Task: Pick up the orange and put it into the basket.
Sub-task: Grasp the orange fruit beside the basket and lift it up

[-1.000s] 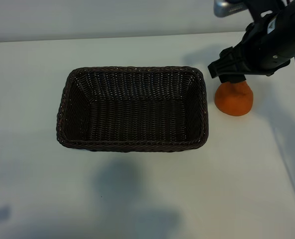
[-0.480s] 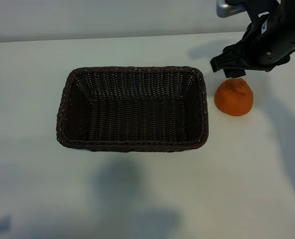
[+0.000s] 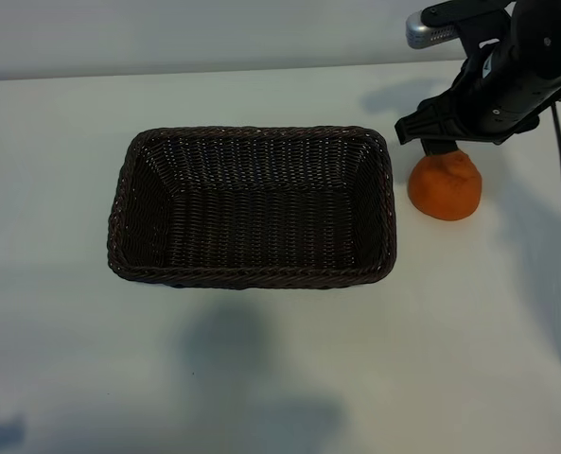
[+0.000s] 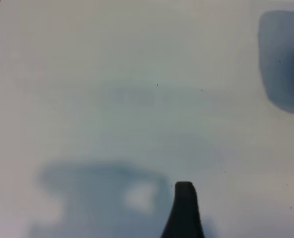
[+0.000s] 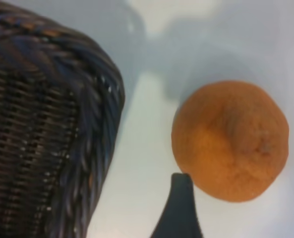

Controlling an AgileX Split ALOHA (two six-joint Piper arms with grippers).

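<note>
The approach step is judged to be in hand: the right gripper (image 3: 438, 142) is held with jaws spread just above the orange (image 3: 445, 185), which lies on the table beside the basket (image 3: 252, 274), so lowering and closing are called for next.

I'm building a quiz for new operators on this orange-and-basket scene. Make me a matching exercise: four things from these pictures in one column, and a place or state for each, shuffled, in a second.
Things:
1. orange
2. basket
3. right gripper
4. left gripper

Places or states:
A. jaws open, above only bare table
B. on the table, just right of the basket
C. dark woven wicker, nothing inside
D. jaws open, just above the orange, holding nothing

Pairs: 1-B, 2-C, 3-D, 4-A
</note>
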